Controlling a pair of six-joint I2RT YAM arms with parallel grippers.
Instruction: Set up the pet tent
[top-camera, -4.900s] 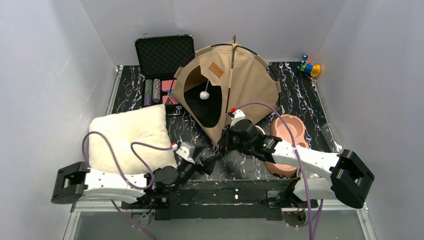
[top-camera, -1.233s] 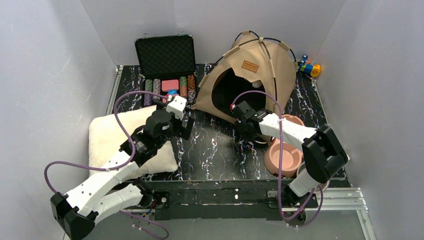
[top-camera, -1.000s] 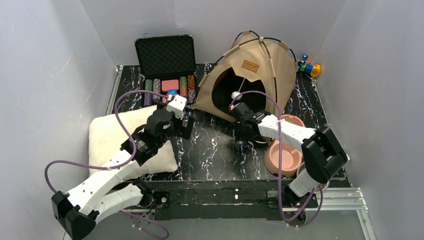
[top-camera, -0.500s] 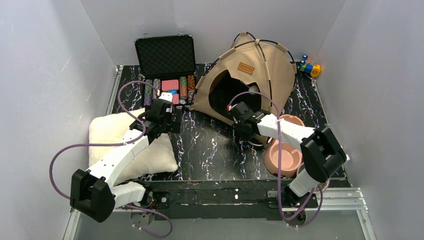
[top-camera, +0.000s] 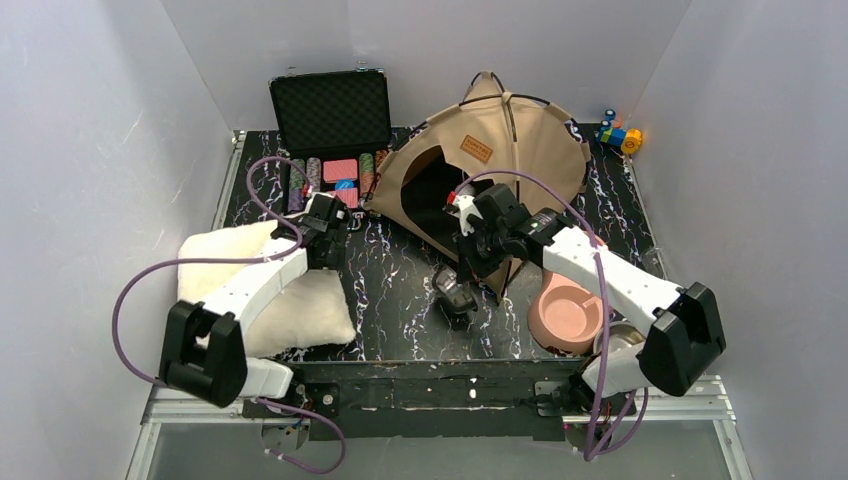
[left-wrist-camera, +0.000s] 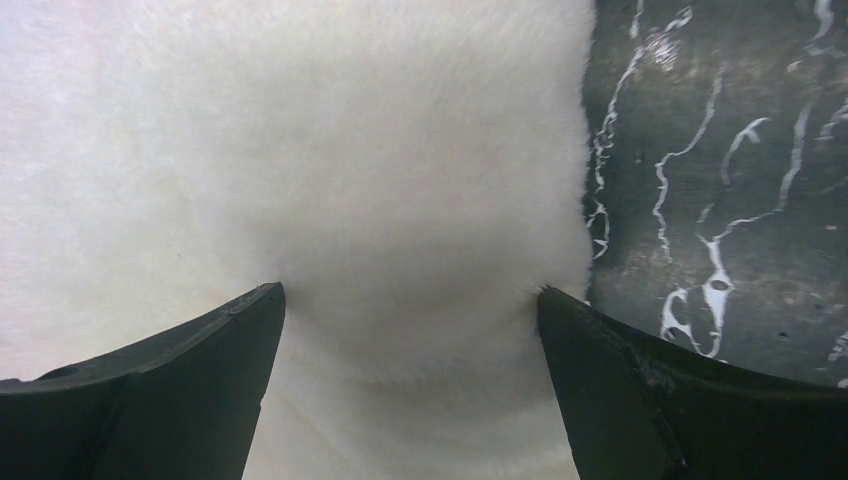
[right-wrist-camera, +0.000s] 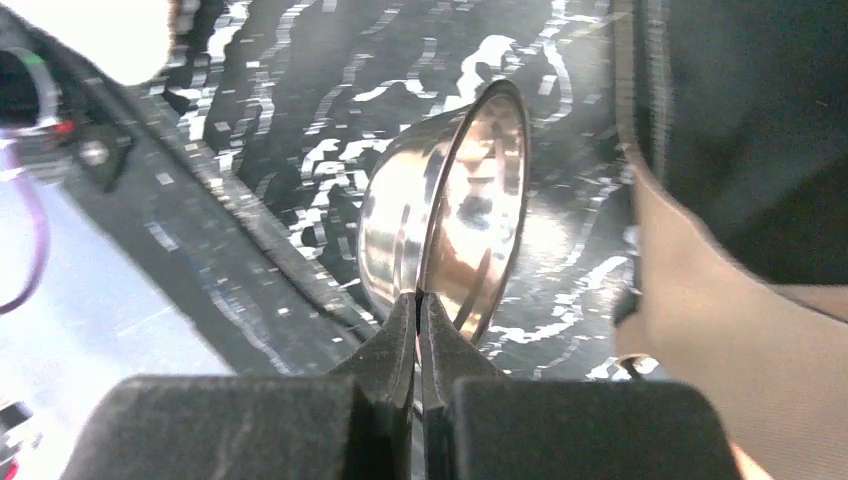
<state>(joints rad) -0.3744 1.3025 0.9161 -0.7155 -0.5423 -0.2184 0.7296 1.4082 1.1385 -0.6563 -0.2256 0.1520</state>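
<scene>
The pet tent (top-camera: 520, 140), tan canvas with black poles and a brown label (top-camera: 475, 150), stands at the back of the table with its dark doorway facing front-left. Just in front of that doorway, my right gripper (top-camera: 463, 270) is shut on the rim of a steel bowl (top-camera: 453, 293) and holds it tilted above the mat. The right wrist view shows the closed gripper (right-wrist-camera: 418, 296) pinching the bowl (right-wrist-camera: 450, 210), with tent fabric (right-wrist-camera: 720, 330) at the right. My left gripper (top-camera: 326, 243) stands open over the right edge of the fluffy cream cushion (top-camera: 230, 265), as the wide-apart left gripper (left-wrist-camera: 410, 292) on the cushion (left-wrist-camera: 300, 150) confirms.
An open black case (top-camera: 330, 110) with rows of chips (top-camera: 340, 172) sits at the back left. A pink double pet bowl (top-camera: 565, 315) lies front right by the right arm. A small colourful toy (top-camera: 620, 136) is at the back right corner. White walls close in both sides.
The right gripper shut on the steel bowl's rim and carried it left and forward, off the mat. The tent turned slightly. The left arm swung down onto the cushion's right edge.
</scene>
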